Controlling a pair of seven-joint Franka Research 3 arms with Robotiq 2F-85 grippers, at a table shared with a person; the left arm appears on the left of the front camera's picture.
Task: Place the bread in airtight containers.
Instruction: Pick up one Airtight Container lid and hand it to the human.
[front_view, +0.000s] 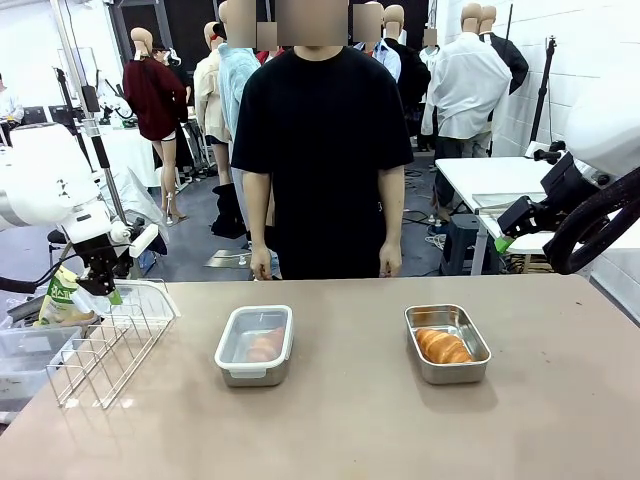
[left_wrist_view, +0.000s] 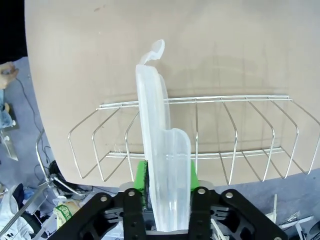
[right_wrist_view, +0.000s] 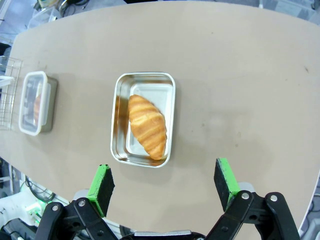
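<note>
With one croissant lying in the uncovered tub at 3 o'clock, the left claw pinches the translucent lid over the wire rack, the right claw hangs spread, and the lid must next be carried over and pressed on.

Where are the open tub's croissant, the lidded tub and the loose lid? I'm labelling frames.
croissant (right_wrist_view: 146, 125): right wrist view, mid crust.
lidded tub (front_view: 254, 345): front view, lid top.
loose lid (left_wrist_view: 159, 150): left wrist view, its edge.

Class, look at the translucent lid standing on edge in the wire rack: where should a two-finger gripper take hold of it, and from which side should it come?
Grip the lid across its thin upright edge, coming from above the wire rack. It stands on edge between the wires, so its flat faces suit a pinch. The left gripper has its pads on either face.
</note>
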